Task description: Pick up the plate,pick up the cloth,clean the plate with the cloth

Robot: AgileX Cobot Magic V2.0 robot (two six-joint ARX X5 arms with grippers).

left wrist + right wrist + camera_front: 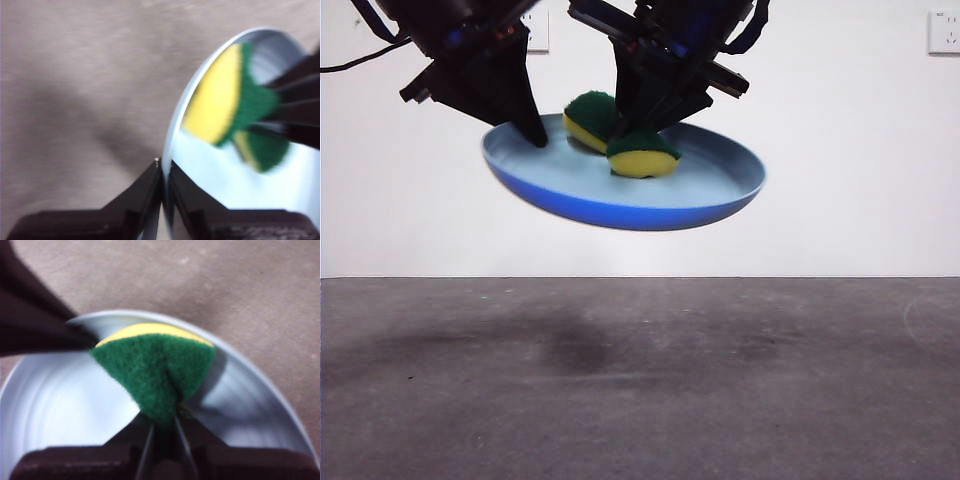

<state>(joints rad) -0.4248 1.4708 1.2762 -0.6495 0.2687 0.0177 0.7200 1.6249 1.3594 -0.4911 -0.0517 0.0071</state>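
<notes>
The light-blue plate (620, 190) hangs tilted in the air, well above the table. My left gripper (533, 133) is shut on the plate's rim at its left side; the left wrist view shows the jaws (163, 172) pinching the rim of the plate (210, 170). My right gripper (638, 128) is shut on the cloth, a yellow and green sponge (640, 155), folded and pressed down on the plate's inside. The right wrist view shows the sponge (155, 372) with its green face up, held between the jaws over the plate (60, 400).
The grey table (640, 380) lies below, with the plate's shadow on it. A white wall stands behind, with a socket (943, 32) at the top right.
</notes>
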